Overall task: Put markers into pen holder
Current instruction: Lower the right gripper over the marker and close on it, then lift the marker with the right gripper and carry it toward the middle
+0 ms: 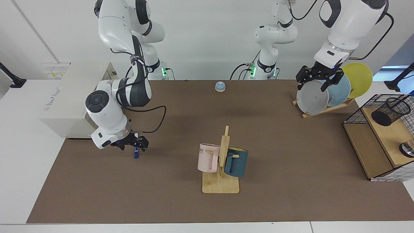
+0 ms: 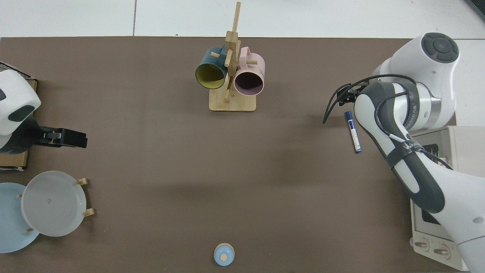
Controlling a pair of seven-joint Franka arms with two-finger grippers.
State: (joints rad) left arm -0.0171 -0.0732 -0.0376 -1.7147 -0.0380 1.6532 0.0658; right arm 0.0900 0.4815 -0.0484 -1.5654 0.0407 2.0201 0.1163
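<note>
The marker (image 1: 136, 155) (image 2: 353, 132), white with a blue cap, lies flat on the brown mat in front of the toaster oven. My right gripper (image 1: 133, 145) is a little way above it, open, its fingers not yet down around the barrel; in the top view the arm hides most of the hand. The pen holder (image 1: 390, 111), a small black mesh cup, stands on the wooden shelf at the far right of the facing view; the top view does not show it. My left gripper (image 1: 318, 81) (image 2: 81, 139) waits open high in front of the plate rack, holding nothing.
A wooden mug rack (image 1: 221, 186) with a pink and a teal mug stands mid-table. Plates (image 1: 312, 97) lean in a rack at the back right. The black wire basket shelf (image 1: 352, 117) surrounds the pen holder. A beige toaster oven (image 1: 69, 100) and a small blue bell (image 1: 220, 86) are also present.
</note>
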